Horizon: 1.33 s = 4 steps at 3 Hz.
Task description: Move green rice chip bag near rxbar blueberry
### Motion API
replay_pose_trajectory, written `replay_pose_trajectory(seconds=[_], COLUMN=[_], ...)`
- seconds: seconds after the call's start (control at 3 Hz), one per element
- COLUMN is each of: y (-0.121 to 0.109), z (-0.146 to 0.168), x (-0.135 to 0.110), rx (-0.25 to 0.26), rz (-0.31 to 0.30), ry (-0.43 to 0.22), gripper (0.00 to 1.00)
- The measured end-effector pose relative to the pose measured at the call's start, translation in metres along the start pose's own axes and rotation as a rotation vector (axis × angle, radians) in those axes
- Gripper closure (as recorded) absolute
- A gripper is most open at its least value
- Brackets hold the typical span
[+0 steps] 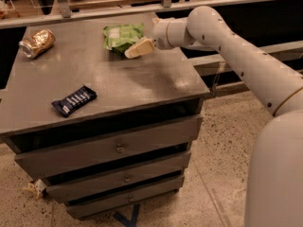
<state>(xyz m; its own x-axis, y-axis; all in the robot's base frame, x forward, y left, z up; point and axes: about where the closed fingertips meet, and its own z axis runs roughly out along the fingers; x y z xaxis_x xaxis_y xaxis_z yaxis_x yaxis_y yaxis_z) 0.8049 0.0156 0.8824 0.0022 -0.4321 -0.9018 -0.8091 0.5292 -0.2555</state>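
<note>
The green rice chip bag [121, 36] lies at the back of the grey cabinet top [142, 84], a bright green crinkly bag with a white patch. My gripper [137, 49] reaches in from the right on the white arm and sits right at the bag's near right edge, its cream fingers [140, 47] overlapping the bag. The rxbar blueberry [74, 100], a flat dark navy bar with white lettering, lies near the front left of the top, well away from the bag.
A crushed gold-brown can [37, 42] lies at the back left corner. The cabinet has three drawers [118, 148] below. A rail and shelf [94, 11] run behind it. Speckled floor [222, 174] lies to the right.
</note>
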Motion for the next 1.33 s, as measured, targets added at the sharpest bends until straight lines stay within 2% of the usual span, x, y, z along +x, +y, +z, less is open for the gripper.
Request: replay_pose_trajectory(seconds=[1.0,1.33], y=[0.018,0.027], z=[0.038,0.044], x=[-0.003,-0.002], rx=[-0.058,-0.089], rz=[-0.004,-0.005], ry=[0.000,-0.002], gripper=[0.00,0.18])
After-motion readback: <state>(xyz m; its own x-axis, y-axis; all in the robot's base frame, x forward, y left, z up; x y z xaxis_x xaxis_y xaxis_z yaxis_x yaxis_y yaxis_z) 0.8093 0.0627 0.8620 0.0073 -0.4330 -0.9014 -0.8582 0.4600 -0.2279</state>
